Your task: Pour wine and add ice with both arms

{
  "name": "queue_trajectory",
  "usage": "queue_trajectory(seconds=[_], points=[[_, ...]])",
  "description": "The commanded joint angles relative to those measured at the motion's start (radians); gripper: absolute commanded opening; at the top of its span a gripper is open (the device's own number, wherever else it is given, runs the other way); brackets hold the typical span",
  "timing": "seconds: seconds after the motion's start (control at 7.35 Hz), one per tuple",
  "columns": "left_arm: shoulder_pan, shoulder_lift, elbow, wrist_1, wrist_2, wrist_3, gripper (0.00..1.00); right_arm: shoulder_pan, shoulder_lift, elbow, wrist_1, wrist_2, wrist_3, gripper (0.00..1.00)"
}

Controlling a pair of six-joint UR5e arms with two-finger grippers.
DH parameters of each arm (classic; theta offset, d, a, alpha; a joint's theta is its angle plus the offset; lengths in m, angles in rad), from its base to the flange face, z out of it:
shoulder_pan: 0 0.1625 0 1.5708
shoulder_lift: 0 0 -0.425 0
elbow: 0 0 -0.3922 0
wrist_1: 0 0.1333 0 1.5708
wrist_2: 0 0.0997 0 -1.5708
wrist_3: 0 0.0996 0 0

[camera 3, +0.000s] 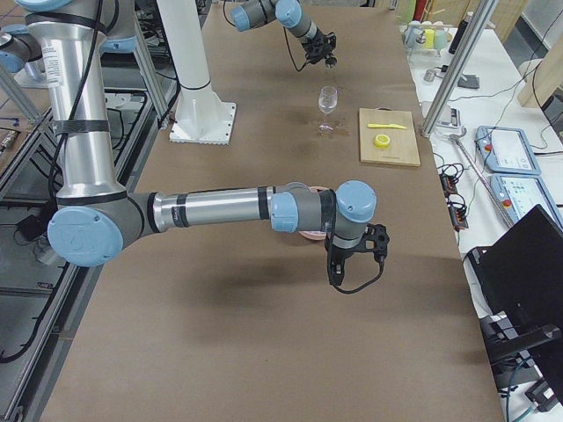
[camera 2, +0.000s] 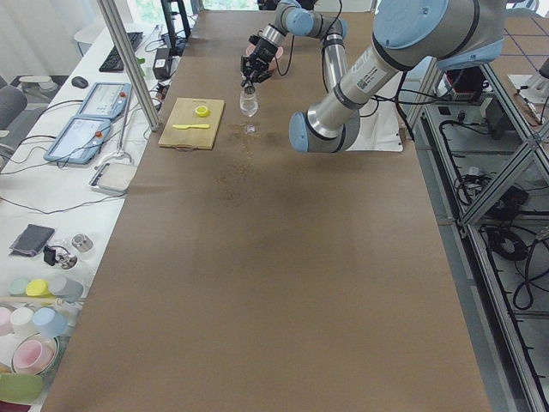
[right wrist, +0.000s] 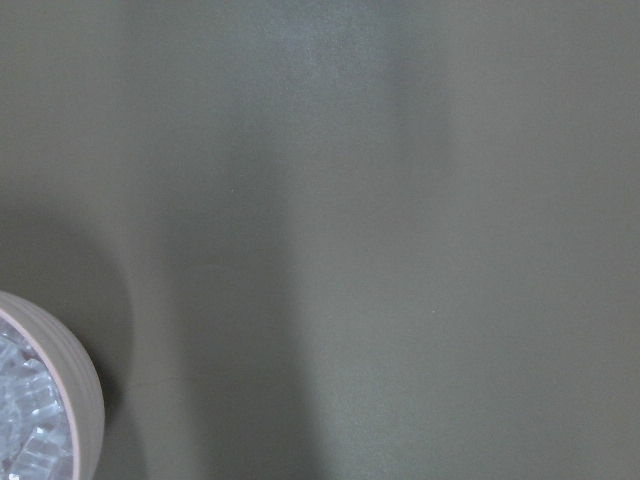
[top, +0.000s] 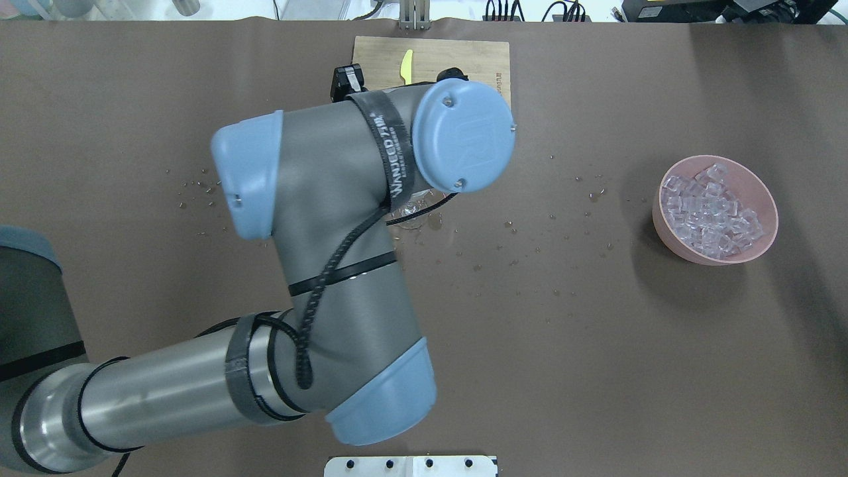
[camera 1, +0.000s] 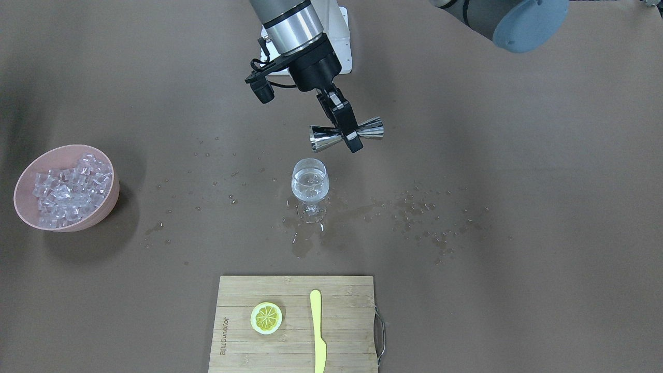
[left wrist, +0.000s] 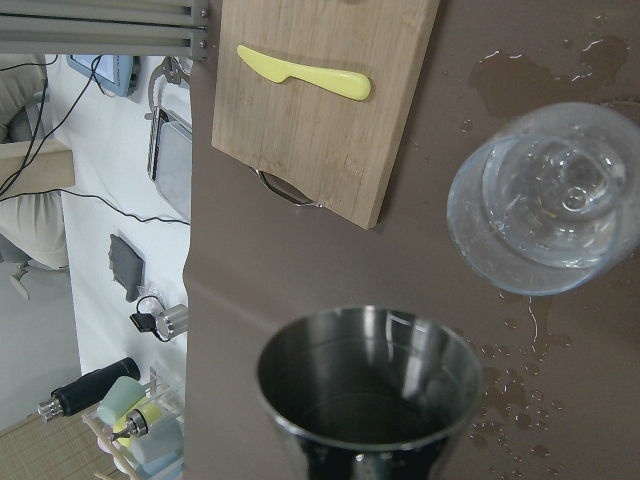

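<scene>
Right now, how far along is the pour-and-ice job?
Done: wine glass holds clear liquid, splashes around it. In hand: left gripper holds the jigger sideways near the glass. To do: ice sits in the pink bowl, none visibly in the glass; right arm is beside it.

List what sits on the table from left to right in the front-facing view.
Bowl of ice → lemon slice → glass

A robotics lab: a long brown-covered table (camera 2: 274, 300) bounded by aluminium frame posts (camera 2: 129, 64), with tablets (camera 2: 79, 137) and a keyboard (camera 2: 118, 51) on the white bench (camera 2: 43, 184) at nine o'clock in the exterior left view.
</scene>
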Motion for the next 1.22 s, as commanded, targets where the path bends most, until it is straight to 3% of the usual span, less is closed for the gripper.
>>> queue_trajectory(seconds=[0.0,0.41,0.82,1.09], points=[[-0.076,0.127,-0.14,-0.139,-0.096,-0.018,0.0,0.0,0.011,0.012,-0.003,0.01,0.0,1.0],[-0.166,0.265,-0.223,-0.309,-0.202,-0.279,0.0,0.0,0.013,0.035,-0.005,0.009,0.021,1.0],[-0.283,0.386,-0.231,-0.4,-0.233,-0.333,0.0,0.0,0.021,0.046,-0.005,0.009,0.029,1.0],[-0.323,0.586,-0.226,-0.707,-0.286,-0.37,0.0,-0.001,0.022,0.046,-0.005,0.009,0.038,1.0]])
